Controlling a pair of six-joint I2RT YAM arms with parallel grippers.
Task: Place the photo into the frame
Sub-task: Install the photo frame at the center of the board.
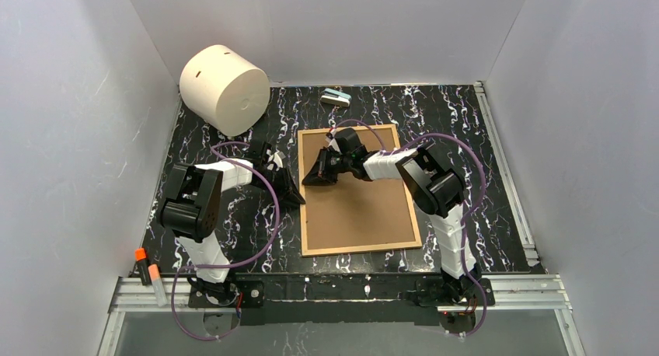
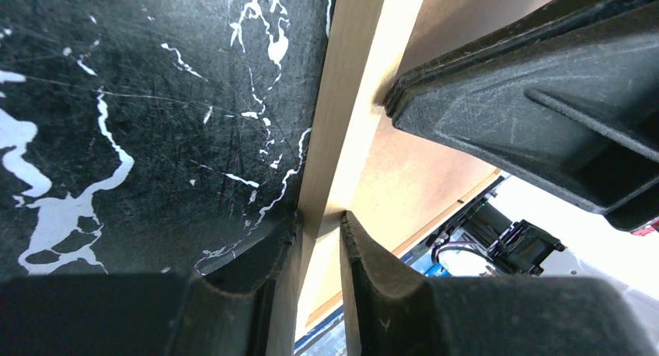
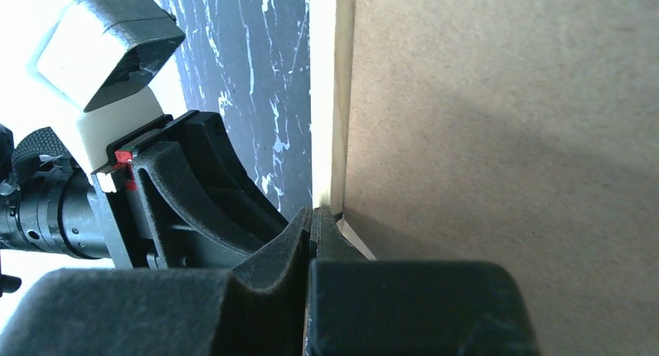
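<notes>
left fingers [image 2: 241,294], right fingers [image 3: 264,294] crowd frame [image 1: 365,216] left edge; drum [image 1: 224,88], maybe stapler [image 1: 336,98] at rear; right side open.

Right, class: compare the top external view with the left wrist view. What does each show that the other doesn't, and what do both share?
Only the top external view: the whole frame lying brown back up, a white cylinder, a small stapler-like item at the far edge, and orange-capped markers by the near rail.
Only the left wrist view: up close, the left end effector closed on the frame's pale wood edge.
Both: the frame, the black marbled table and the right end effector at that same edge.
</notes>
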